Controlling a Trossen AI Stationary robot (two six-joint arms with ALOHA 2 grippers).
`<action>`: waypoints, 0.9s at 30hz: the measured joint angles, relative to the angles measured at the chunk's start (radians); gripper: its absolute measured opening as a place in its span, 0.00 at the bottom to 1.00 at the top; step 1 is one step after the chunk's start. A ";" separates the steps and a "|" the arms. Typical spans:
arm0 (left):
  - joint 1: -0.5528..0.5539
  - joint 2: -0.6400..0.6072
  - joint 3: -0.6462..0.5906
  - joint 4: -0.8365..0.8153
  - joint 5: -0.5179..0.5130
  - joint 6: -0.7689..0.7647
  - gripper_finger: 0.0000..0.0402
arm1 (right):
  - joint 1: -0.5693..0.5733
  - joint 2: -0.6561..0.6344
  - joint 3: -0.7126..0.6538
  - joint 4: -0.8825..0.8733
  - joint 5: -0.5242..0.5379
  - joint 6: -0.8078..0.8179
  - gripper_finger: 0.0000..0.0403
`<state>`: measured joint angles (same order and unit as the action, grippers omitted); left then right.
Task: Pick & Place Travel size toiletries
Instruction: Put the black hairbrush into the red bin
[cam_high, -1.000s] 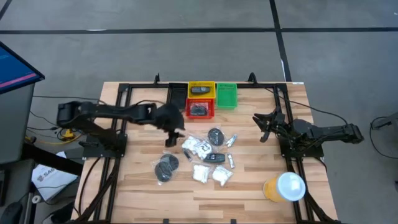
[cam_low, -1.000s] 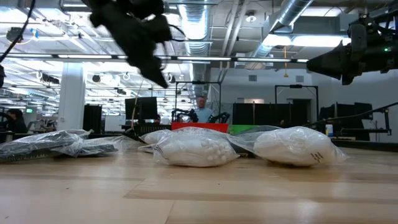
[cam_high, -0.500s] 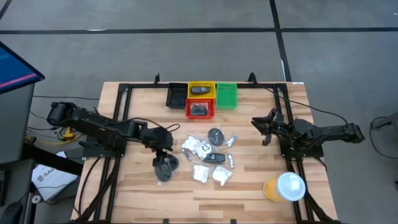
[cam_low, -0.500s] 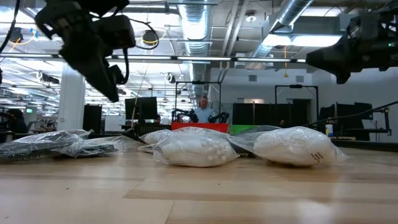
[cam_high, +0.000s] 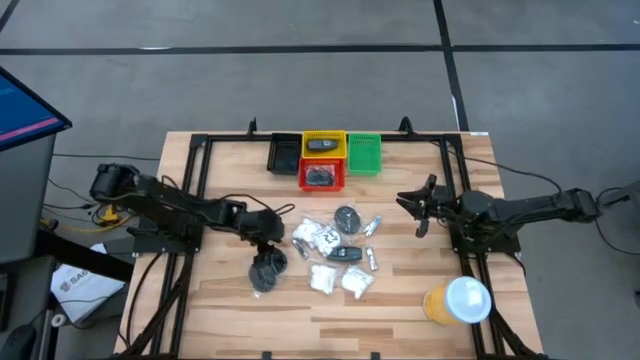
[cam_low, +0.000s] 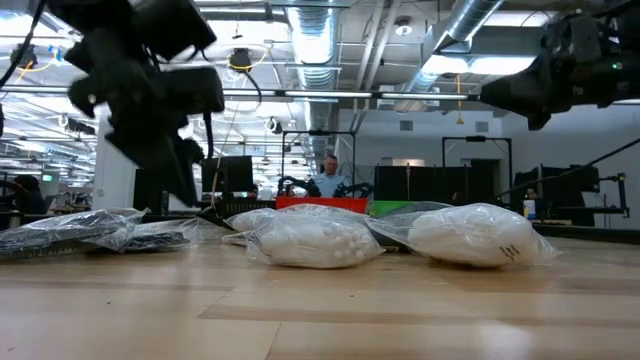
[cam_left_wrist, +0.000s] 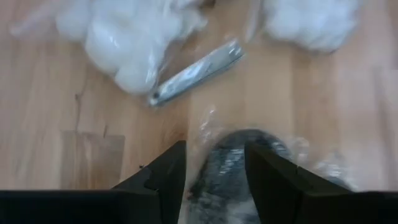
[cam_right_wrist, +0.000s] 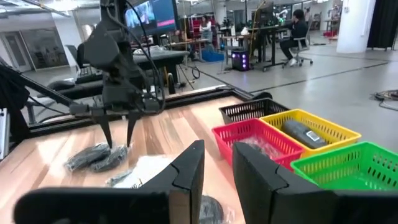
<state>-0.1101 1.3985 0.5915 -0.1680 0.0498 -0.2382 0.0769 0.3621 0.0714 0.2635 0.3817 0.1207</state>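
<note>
Several small toiletries lie mid-table. There are two bagged dark grey discs (cam_high: 267, 270), another disc (cam_high: 347, 217), white packets (cam_high: 325, 278), a black oblong piece (cam_high: 345, 254) and silvery tubes (cam_high: 372, 227). My left gripper (cam_high: 265, 246) hangs open, pointing steeply down just over the bagged discs. In the left wrist view its fingers (cam_left_wrist: 166, 177) stand on either side of one dark disc (cam_left_wrist: 236, 165) without visibly touching it. My right gripper (cam_high: 418, 207) is held level above the table's right part, open by a narrow gap (cam_right_wrist: 217, 171), with nothing in it.
At the far edge stand a black bin (cam_high: 285, 152), a yellow bin (cam_high: 324, 145), a red bin (cam_high: 321, 176) and a green bin (cam_high: 364, 152). An orange cup with a white lid (cam_high: 457, 301) stands near the front right. Bare wood lies along the near edge.
My left gripper has come from beside the red bin toward the table's near-left and gone down, ending just above the bagged dark discs, still open. My right arm has stretched out a little, its gripper edging toward the table's middle. No toiletry has moved.
</note>
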 joint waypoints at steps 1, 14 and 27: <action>0.000 0.019 0.000 0.000 0.000 0.000 0.38 | 0.000 0.027 0.004 0.012 0.000 0.000 0.19; -0.002 0.109 0.001 0.047 0.044 -0.005 0.33 | 0.001 0.294 0.115 0.025 -0.042 -0.016 0.29; -0.003 0.077 0.019 0.056 0.060 0.017 0.00 | 0.000 0.524 0.186 0.094 -0.045 -0.026 0.30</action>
<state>-0.1127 1.4754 0.6105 -0.1123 0.1101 -0.2212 0.0772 0.8857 0.2576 0.3573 0.3370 0.0952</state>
